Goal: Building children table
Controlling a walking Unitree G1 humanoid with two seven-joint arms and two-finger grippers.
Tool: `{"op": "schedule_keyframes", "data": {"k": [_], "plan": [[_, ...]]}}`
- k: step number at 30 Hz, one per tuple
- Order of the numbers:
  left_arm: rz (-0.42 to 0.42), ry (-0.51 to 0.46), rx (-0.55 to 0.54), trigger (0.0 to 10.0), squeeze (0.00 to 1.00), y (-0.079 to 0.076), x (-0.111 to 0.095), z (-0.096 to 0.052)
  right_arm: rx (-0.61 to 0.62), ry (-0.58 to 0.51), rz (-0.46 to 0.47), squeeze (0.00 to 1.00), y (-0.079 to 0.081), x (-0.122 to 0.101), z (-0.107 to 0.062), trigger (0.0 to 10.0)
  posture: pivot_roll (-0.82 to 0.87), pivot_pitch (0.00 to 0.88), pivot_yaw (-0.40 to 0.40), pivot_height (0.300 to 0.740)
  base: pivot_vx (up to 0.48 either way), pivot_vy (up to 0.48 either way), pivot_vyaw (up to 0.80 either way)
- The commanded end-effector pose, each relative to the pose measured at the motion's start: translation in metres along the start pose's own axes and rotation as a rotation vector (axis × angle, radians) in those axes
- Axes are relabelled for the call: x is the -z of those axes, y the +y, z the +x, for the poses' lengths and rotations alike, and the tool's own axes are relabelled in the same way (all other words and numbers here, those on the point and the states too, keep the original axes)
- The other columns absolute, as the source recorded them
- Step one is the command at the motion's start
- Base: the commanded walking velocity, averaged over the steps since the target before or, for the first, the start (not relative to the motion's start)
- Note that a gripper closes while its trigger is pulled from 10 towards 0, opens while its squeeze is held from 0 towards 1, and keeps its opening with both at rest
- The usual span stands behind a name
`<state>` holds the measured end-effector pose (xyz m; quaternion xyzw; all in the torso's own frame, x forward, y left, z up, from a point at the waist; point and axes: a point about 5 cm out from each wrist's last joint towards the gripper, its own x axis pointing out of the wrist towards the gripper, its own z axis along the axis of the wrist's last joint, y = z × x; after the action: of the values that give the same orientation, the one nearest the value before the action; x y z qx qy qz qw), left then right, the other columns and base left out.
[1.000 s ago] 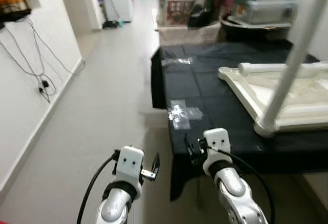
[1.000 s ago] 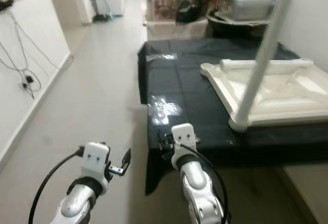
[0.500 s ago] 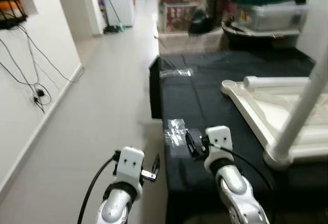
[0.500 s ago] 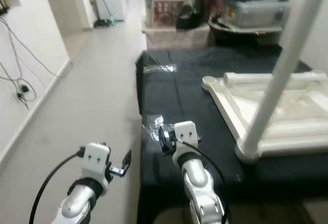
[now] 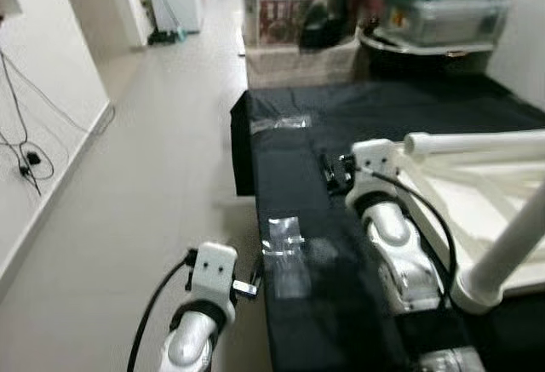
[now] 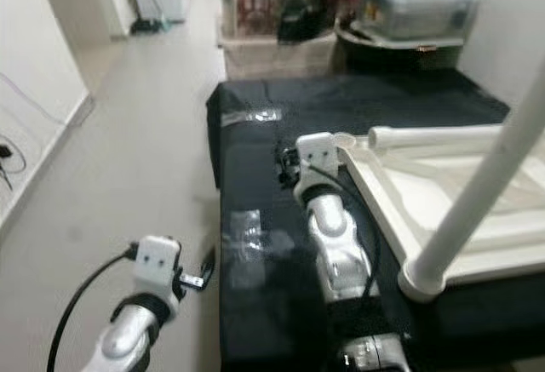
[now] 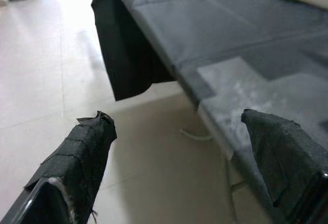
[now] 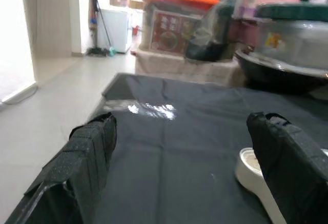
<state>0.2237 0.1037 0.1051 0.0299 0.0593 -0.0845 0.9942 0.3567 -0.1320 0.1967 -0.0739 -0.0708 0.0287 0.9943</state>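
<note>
While the white tabletop (image 6: 443, 210) lies upside down on the black cloth (image 5: 289, 185), we see one leg (image 6: 477, 185) standing up from its near corner socket, so that leg looks fitted. A second white tube (image 5: 477, 142) lies flat along the far edge of the tabletop; can't tell if it's attached or just resting there. Our read: task is partway, at least one leg in, the rest to go. No other loose legs or hardware visible.

Right gripper (image 8: 184, 147) is extended fwd over the cloth, fingers spread wide, nothing between them. It sits just left of the tabletop's far-left corner, near but not touching. In the right wrist view that rounded white corner (image 8: 256, 175) shows just beside one finger, w/ cloth under the gap. The upright leg is nearer to us and further right, well apart from this gripper.

Left gripper (image 7: 189, 162) hangs low at the near-left, off the cloth edge over the floor (image 5: 145, 159), fingers also spread and empty. Idle, as far as we can judge. Clear tape patches (image 5: 283, 236) hold the cloth down near it.

Storage bins (image 5: 443, 10) and clutter at the far end, not part of the job.

Next move likely needs the right gripper to shift right onto the tabletop or the flat tube.
</note>
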Motion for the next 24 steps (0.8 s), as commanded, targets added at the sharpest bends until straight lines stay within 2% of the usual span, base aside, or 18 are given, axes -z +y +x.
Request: {"op": "schedule_keyframes", "data": {"k": [1,2,3,5,7,8,9,10,11,14,15,18,23,24], "plan": [[0.013,0.013,0.0,10.0,0.0,-0.001,0.001,-0.003,0.026,0.049,-0.003,0.0,-0.005,0.007,0.004,10.0,0.07,0.002,-0.061,0.74,0.0,0.0,-0.8],[0.013,0.013,0.0,10.0,0.0,-0.001,0.001,-0.003,0.026,0.049,-0.003,0.0,-0.005,0.007,0.004,10.0,0.07,0.002,-0.061,0.74,0.0,0.0,-0.8],[0.013,0.007,0.007,10.0,0.0,-0.003,-0.002,-0.006,0.044,0.092,-0.009,0.0,-0.008,0.007,0.014,10.0,0.08,0.016,-0.065,0.74,0.0,0.0,-0.8],[0.013,0.007,0.007,10.0,0.0,-0.003,-0.002,-0.006,0.044,0.092,-0.009,0.0,-0.008,0.007,0.014,10.0,0.08,0.016,-0.065,0.74,0.0,0.0,-0.8],[0.014,0.005,0.011,10.0,0.0,-0.003,-0.003,-0.007,0.055,0.124,-0.002,0.0,-0.009,0.007,0.019,10.0,0.08,0.024,-0.064,0.74,0.0,0.0,0.0],[0.012,0.006,0.016,10.0,0.0,-0.005,-0.004,-0.009,0.07,0.187,0.018,0.0,-0.012,0.011,0.024,10.0,0.08,0.037,-0.069,0.74,0.0,0.0,0.0],[0.012,0.006,0.016,10.0,0.0,-0.005,-0.004,-0.009,0.07,0.187,0.018,0.0,-0.012,0.011,0.024,10.0,0.08,0.037,-0.069,0.74,0.0,0.0,0.0],[0.009,0.006,0.019,10.0,0.0,-0.006,-0.005,-0.012,0.093,0.258,0.021,0.0,-0.017,0.015,0.029,10.0,0.08,0.051,-0.071,0.74,0.0,0.0,0.0],[0.009,0.006,0.019,10.0,0.0,-0.006,-0.005,-0.012,0.093,0.258,0.021,0.0,-0.017,0.015,0.029,10.0,0.08,0.051,-0.071,0.74,0.0,0.0,0.0],[-0.005,0.015,0.027,10.0,0.0,-0.009,-0.007,-0.018,0.169,0.397,0.017,0.0,-0.036,0.023,0.038,10.0,0.08,0.07,-0.073,0.74,0.0,0.0,0.0],[-0.005,0.015,0.027,10.0,0.0,-0.009,-0.007,-0.018,0.169,0.397,0.017,0.0,-0.036,0.023,0.038,10.0,0.08,0.07,-0.073,0.74,0.0,0.0,0.0],[-0.009,0.021,0.031,10.0,0.0,-0.011,-0.009,-0.022,0.26,0.488,-0.013,0.0,-0.054,0.032,0.039,10.0,0.08,0.085,-0.074,0.74,0.0,0.0,0.0],[-0.017,0.031,0.032,10.0,0.0,-0.013,-0.01,-0.027,0.357,0.54,-0.019,0.0,-0.072,0.037,0.036,10.0,0.08,0.095,-0.074,0.74,0.0,0.0,0.0],[-0.021,0.035,0.032,10.0,0.0,-0.014,-0.011,-0.029,0.412,0.564,-0.009,0.0,-0.081,0.038,0.035,10.0,0.08,0.11,-0.077,0.74,0.0,0.0,0.0]]}}
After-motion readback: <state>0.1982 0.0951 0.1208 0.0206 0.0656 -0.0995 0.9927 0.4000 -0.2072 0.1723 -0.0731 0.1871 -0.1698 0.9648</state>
